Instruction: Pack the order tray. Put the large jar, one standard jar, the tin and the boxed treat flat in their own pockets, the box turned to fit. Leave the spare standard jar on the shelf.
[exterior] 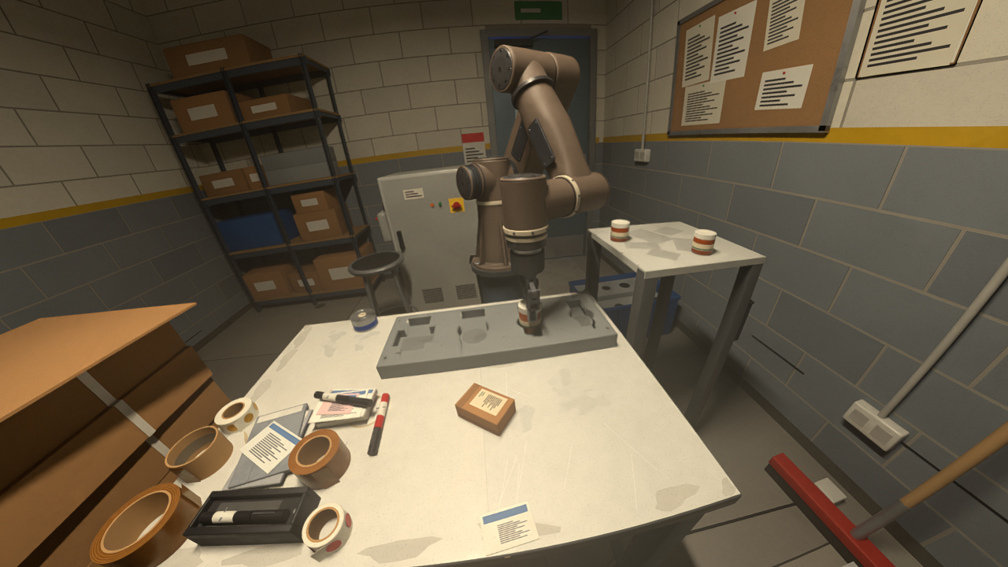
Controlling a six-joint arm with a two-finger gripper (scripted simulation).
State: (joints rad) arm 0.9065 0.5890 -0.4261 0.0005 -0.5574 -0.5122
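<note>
A jar (524, 314) with a red band sits low in a round pocket of the grey order tray (495, 334), partly hidden by my gripper (532, 319), which stands over it and still grips it. Two more jars (619, 230) (703, 242) stand apart on the small side table. The tin (364, 320), with a blue band, rests on the main table beyond the tray's left end. The boxed treat (485, 407) lies flat on the table in front of the tray. The tray's other pockets are empty.
The side table (673, 254) stands close to the tray's right end. Tape rolls (319, 458), markers (378, 423), papers and a black case (250, 516) crowd the table's left front. A cardboard stack (77, 395) rises at the left. A paper slip (507, 526) lies near the front edge.
</note>
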